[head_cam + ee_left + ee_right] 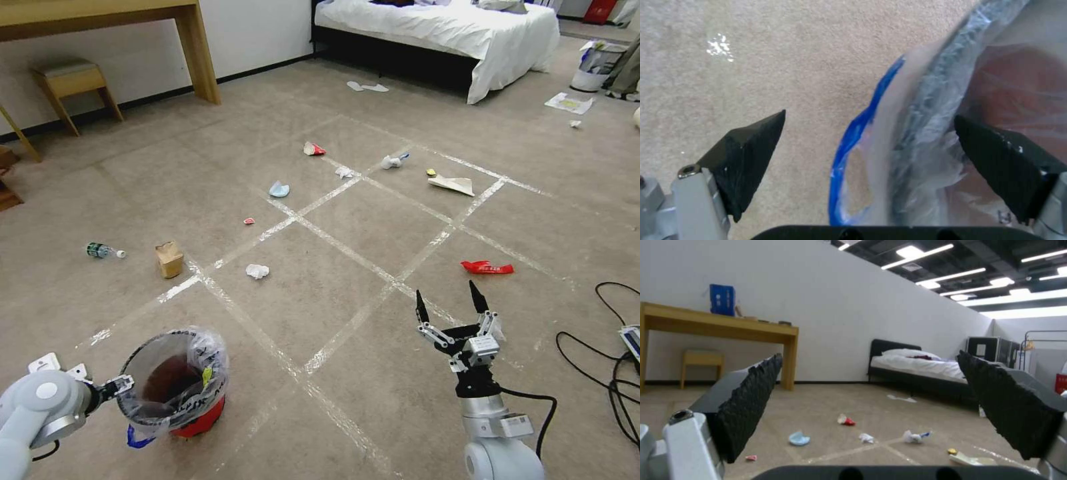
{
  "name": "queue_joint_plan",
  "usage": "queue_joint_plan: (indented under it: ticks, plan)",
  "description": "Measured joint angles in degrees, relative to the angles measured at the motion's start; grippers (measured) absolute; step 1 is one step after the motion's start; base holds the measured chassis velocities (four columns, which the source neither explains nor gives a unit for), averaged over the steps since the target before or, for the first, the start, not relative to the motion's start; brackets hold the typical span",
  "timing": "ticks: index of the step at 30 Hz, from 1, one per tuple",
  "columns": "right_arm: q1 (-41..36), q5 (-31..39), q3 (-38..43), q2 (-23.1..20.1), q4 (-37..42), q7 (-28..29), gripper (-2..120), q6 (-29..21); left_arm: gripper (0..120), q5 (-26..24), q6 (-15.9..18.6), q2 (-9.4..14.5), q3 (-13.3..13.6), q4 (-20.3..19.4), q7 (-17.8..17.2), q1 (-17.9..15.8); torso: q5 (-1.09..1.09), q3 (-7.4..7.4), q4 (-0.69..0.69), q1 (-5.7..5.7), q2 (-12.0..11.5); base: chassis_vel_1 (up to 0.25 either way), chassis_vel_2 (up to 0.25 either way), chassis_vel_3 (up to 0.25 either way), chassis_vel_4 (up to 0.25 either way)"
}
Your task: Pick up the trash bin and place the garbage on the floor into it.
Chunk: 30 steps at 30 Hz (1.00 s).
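You're straddling the rim of the small round red trash bin (175, 385) with the left gripper (867, 146), one finger outside and one inside the crinkled clear liner, jaws apart and not yet pinching, probably so closing grabs the wall for a lift. The bin's sitting on the beige carpet floor (333, 280). Far to the right of the bin, your right gripper (452, 308) is hovering wide open, with a crumpled white tissue (257, 271) lying just beyond the bin.
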Motion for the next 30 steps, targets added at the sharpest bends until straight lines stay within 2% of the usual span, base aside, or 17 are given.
queue_joint_plan:
  ticks: [7, 10, 11, 12, 13, 17, 19, 23, 25, 26, 27, 30]
  plan:
    - [-0.14, -0.12, 0.35, -0.02, 0.01, 0.0, 100, 0.04, 100, -0.41, 0.0, -0.18, 2.93, 3.04, -0.25, -3.86, 0.0, 0.0, -0.01, 0.0, 0.0, 0.0, 0.0, 0.0, 0.0]
    - [0.31, -0.03, 0.5, 0.03, -0.15, 0.12, 100, 0.06, 100, -0.06, 0.0, -0.69, 5.65, 5.88, -0.25, -6.58, 0.0, 0.0, 0.0, 0.0, 0.0, 0.0, 0.0, 0.0, 0.0]
    - [0.31, -0.03, 0.5, 0.03, -0.15, 0.12, 100, 0.06, 100, -0.06, 0.0, -0.69, 5.65, 5.88, -0.25, -6.58, 0.0, 0.0, 0.0, 0.0, 0.0, 0.0, 0.0, 0.0, 0.0]
    - [0.57, 0.1, 0.58, 0.09, -0.44, 0.19, 100, 0.06, 100, 0.43, 0.01, -1.58, 7.51, 8.28, -0.53, -8.87, 0.0, 0.0, 0.0, 0.0, 0.0, 0.0, 0.0, 0.0, 0.0]
    - [0.57, 0.19, 0.69, 0.07, -0.62, 0.19, 100, 0.09, 100, 0.44, 0.01, -1.96, 8.06, 9.04, -0.74, -9.69, 0.02, 0.0, 0.0, 0.0, 0.0, 0.0, 0.0, 0.0, 0.0]
    - [0.55, 0.28, 0.78, -0.02, -0.84, 0.19, 100, 0.28, 100, 0.29, 0.01, -2.38, 8.78, 9.66, -0.92, -10.4, 0.01, 0.0, 0.0, 0.0, 0.0, 0.0, 0.0, 0.0, 0.0]
    - [0.75, 0.4, 0.76, -0.08, -1.01, 0.21, 100, 0.37, 93, 0.11, 0.01, -2.58, 9.19, 10.09, -1.24, -10.87, 0.08, -0.01, 0.01, 0.0, 0.0, 0.0, 0.0, 0.0, 0.0]
    - [1.3, 0.41, 0.66, -0.13, -1.44, 0.3, 100, 0.37, 85, -0.79, -0.01, -2.28, 9.26, 9.92, -1.92, -10.83, 0.07, -0.01, 0.01, 0.0, 0.02, 0.0, 0.0, 0.0, 0.0]
    - [1.75, 0.45, 0.45, -0.15, -1.88, 0.71, 100, 0.3, 75, -1.1, -0.02, -1.46, 9.17, 9.49, -2.12, -10.21, 0.0, 0.0, -0.01, 0.0, 0.01, 0.0, 0.0, 0.0, 0.0]
    - [1.75, 0.45, 0.45, -0.15, -1.88, 0.71, 100, 0.3, 75, -1.1, -0.02, -1.46, 9.17, 9.49, -2.12, -10.21, 0.0, 0.0, -0.01, 0.0, 0.01, 0.0, 0.0, 0.0, 0.0]
    - [1.94, 0.48, 0.34, -0.14, -2.07, 0.84, 100, 0.19, 68, -1.25, -0.01, -0.77, 9.02, 9.23, -2.36, -9.68, -0.07, 0.0, -0.01, 0.0, 0.01, 0.0, 0.0, 0.0, 0.0]
    - [2.2, 0.46, 0.15, -0.06, -2.36, 0.95, 100, 0.1, 58, -1.43, 0.0, 0.13, 8.46, 8.53, -2.62, -8.91, -0.05, 0.01, 0.0, 0.0, 0.0, 0.0, 0.0, 0.0, 0.0]
